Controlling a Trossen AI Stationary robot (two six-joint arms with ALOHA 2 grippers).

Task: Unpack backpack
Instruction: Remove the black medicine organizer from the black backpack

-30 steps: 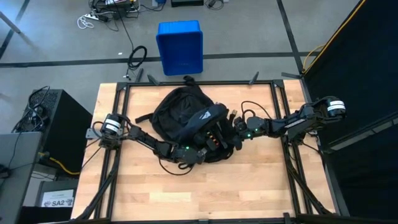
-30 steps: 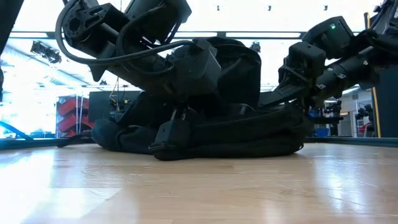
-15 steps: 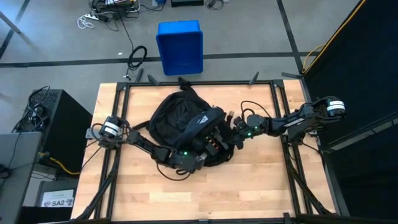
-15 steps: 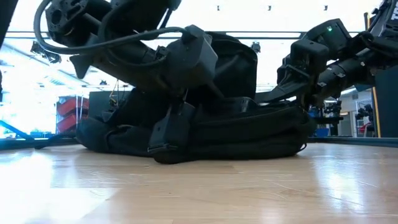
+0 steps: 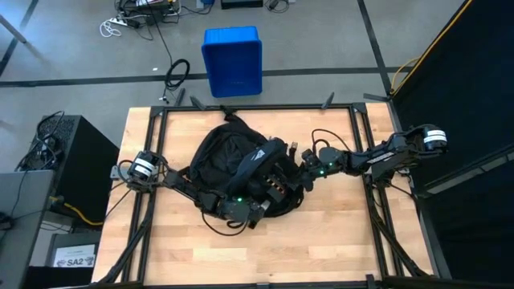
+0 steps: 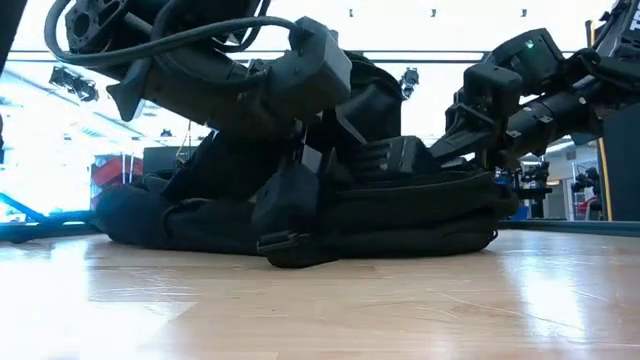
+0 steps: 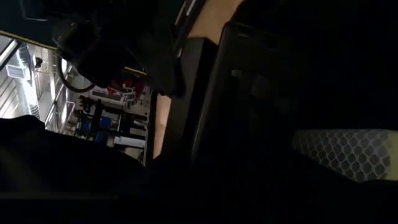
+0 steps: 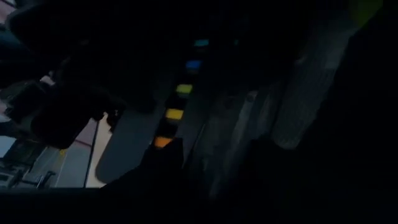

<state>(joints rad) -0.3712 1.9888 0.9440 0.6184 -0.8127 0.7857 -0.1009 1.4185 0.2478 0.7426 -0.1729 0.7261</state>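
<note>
The black backpack [image 5: 229,152] lies flat in the middle of the table, its pale triangular logo [image 5: 261,150] up. Its opening faces the near right and shows brownish contents [image 5: 277,183]. My left gripper [image 5: 259,197] reaches into that opening from the near left and is part open around black fabric. My right gripper [image 5: 295,178] meets the opening's right edge and is part open around it. In the low view my left gripper [image 6: 305,150] stands over the bag's middle and my right gripper [image 6: 462,135] over its right end. Both wrist views are dark inside the bag. My left gripper comes in slanting down from the table's near left and holds a black flap at the opening [image 6: 292,195], which hangs below the fingers. The gripper's own body hides the place of contact. The bag's underside stays on the table. My right gripper comes in slanting down from the table's right and holds the opening's upper edge [image 6: 440,152]. The fabric rises toward the fingers, drawn up off the bag's body. The pinch itself is hidden by the gripper and by dark fabric.
A blue plastic bin [image 5: 232,60] stands on the floor beyond the table's far edge. A mesh pocket [image 7: 345,152] and small coloured tabs [image 8: 176,114] show inside the bag. Bare wood lies along the table's near side [image 5: 265,249].
My left gripper has rolled and gone a little toward the table's near edge, taking the backpack along. The bag's body has slid toward the table's left and its far loop has come nearer. The end at my right gripper has stayed in place.
</note>
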